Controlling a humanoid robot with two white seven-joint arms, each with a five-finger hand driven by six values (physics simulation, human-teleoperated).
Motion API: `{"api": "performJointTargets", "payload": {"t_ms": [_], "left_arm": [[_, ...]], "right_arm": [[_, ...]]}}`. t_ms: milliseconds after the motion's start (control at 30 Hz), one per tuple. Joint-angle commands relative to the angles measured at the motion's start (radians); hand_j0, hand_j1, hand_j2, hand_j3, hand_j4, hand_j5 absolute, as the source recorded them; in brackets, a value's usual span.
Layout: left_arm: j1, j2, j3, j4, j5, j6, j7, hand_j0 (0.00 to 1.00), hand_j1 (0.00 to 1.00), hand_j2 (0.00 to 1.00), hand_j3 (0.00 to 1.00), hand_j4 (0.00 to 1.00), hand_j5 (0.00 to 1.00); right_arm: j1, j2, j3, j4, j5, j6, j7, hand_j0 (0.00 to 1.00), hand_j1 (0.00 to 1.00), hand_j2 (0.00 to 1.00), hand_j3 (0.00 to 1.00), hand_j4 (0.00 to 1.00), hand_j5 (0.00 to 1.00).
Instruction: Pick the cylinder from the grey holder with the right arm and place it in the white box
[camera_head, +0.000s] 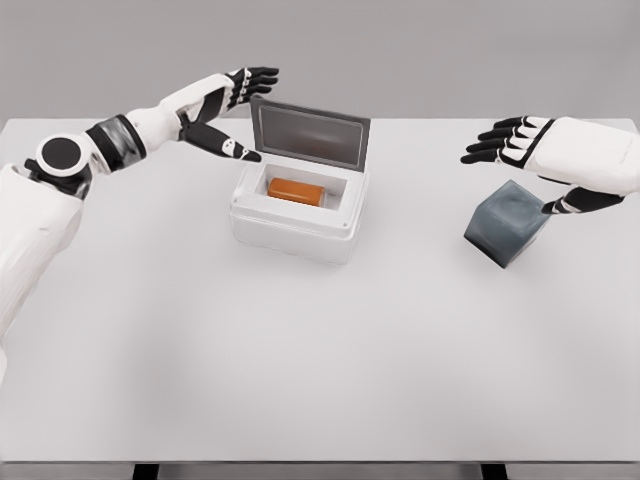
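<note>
The orange cylinder (296, 190) lies on its side inside the white box (295, 222), whose grey lid (308, 131) stands raised at the back, near the middle of the table (320, 380). The right hand (560, 155) hovers with its fingers (495, 140) spread and released, holding nothing, just above the tilted grey holder (505, 225) at the right. The left hand (225, 110) is open too, its fingers beside the lid's left edge.
</note>
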Motion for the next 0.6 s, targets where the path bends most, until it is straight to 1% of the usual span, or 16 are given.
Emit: {"api": "performJointTargets", "payload": {"t_ms": [0,233,333,400,433,567], "left_arm": [[0.0,0.025,-0.006,-0.018,0.008,0.0,0.0,1.0,1.0,1.0,1.0,1.0,1.0],[0.003,0.026,-0.006,-0.032,0.008,0.0,0.0,1.0,1.0,1.0,1.0,1.0,1.0],[0.015,0.028,-0.006,-0.058,0.008,0.0,0.0,1.0,1.0,1.0,1.0,1.0,1.0],[0.015,0.048,-0.024,-0.069,0.009,0.0,0.0,1.0,1.0,1.0,1.0,1.0,1.0],[0.017,0.048,-0.023,-0.08,0.017,0.0,0.0,1.0,1.0,1.0,1.0,1.0,1.0],[0.023,0.068,-0.024,-0.104,0.032,0.0,0.0,1.0,1.0,1.0,1.0,1.0,1.0]], "right_arm": [[0.0,-0.003,0.0,0.0,-0.006,0.003,-0.001,1.0,1.0,1.0,1.0,1.0,1.0],[0.0,-0.003,0.0,-0.002,-0.006,0.003,-0.001,1.0,1.0,1.0,1.0,1.0,1.0],[0.011,0.0,0.0,-0.002,-0.004,0.003,-0.001,1.0,1.0,1.0,1.0,1.0,1.0],[0.009,0.002,0.0,-0.002,-0.006,0.003,-0.001,1.0,1.0,1.0,1.0,1.0,1.0],[0.009,0.002,0.0,-0.002,-0.006,0.003,-0.001,1.0,1.0,1.0,1.0,1.0,1.0],[0.011,-0.001,0.0,-0.04,-0.006,0.003,-0.001,1.0,1.0,1.0,1.0,1.0,1.0]]}}
